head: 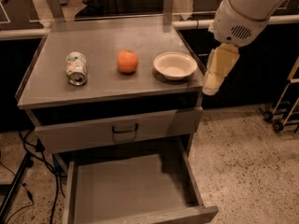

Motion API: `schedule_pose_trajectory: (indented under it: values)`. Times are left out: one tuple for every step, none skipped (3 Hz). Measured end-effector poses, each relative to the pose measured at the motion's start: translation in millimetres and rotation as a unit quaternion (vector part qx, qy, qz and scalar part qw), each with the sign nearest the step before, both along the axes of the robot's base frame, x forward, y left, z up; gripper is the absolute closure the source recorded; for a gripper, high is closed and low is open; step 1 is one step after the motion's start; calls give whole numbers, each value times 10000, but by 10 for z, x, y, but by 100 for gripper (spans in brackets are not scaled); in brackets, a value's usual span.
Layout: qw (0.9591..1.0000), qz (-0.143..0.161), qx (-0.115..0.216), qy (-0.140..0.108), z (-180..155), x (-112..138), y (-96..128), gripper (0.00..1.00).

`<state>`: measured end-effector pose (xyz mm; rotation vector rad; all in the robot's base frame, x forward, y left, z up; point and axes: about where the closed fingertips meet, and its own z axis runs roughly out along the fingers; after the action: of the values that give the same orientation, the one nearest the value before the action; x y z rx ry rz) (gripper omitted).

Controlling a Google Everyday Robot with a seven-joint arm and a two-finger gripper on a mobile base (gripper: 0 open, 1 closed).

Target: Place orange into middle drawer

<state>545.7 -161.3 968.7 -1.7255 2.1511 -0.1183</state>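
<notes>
The orange (127, 61) sits on the grey cabinet top (107, 41), between a drink can and a cream bowl. The middle drawer (126, 190) is pulled out below, with a flat, bare grey inside. Above it is a shut drawer front with a black loop handle (124, 129). My gripper (212, 84) hangs from the white arm (247, 13) just off the cabinet's right edge, beside the bowl and well above the top. It holds nothing I can see and is well to the right of the orange.
A white-and-green drink can (76, 68) lies on its side left of the orange. A cream bowl (175, 65) stands to its right near the edge. Cables (28, 171) run down the floor at left. A wheeled frame (285, 106) stands at far right.
</notes>
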Motion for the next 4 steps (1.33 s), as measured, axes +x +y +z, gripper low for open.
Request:
schedule_pose_trajectory:
  values:
    - [10000, 8, 13, -9, 2, 20, 11, 0]
    - [9996, 241, 144, -80, -2, 82, 263, 0]
    - [9978, 549, 306, -215, 95, 273, 552, 0]
    - [9951, 866, 400, -261, 131, 433, 799, 0]
